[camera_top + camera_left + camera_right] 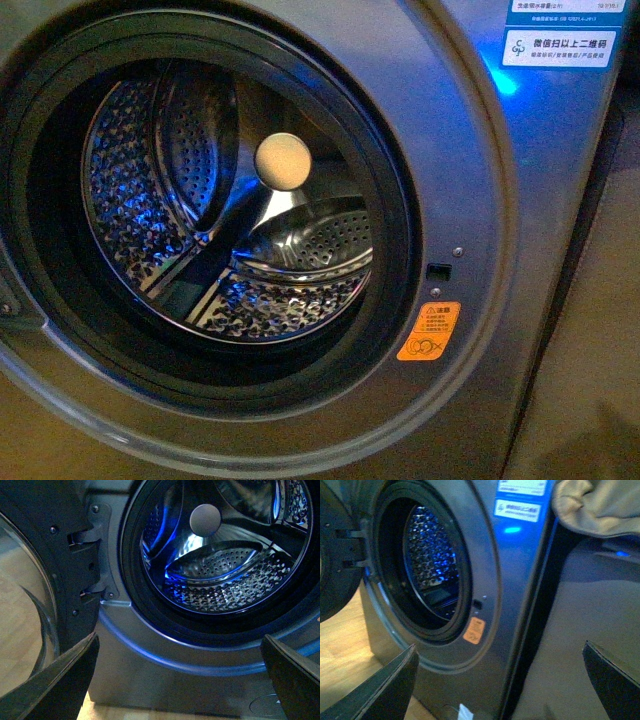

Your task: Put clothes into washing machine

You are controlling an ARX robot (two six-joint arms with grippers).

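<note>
The grey metallic front-loading washing machine (470,150) is standing with its round mouth open. The perforated steel drum (290,300) inside is showing only bare metal, lit blue. The clothes are not lying in the drum, and I am not finding any dark navy garment in the three views. Only a pale beige fabric (600,505) is showing above the machine's side, past the labelled upper corner of the front panel. I cannot tell if it belongs to the task.

The left gripper (179,637) is pointing at the lower edge of the mouth, its two dark fingers spread wide with nothing between them. The right gripper (499,645) is spread wide and empty too, facing the panel edge that is carrying the small orange warning sticker (474,630). The round glass door in its dark frame (30,605) is hanging open on the hinge side.

As I judge it, the loading is not yet begun, so the step in hand is fetching the garment. To do it well, the gripper should be taking a deep bunch of the thick cloth, not only a hem. It should be carrying the cloth through the middle of the mouth and over the black rubber seal (400,250). It should be letting go far inside, so that no sleeve is resting on the seal. The arm should also be keeping away from the open door.
</note>
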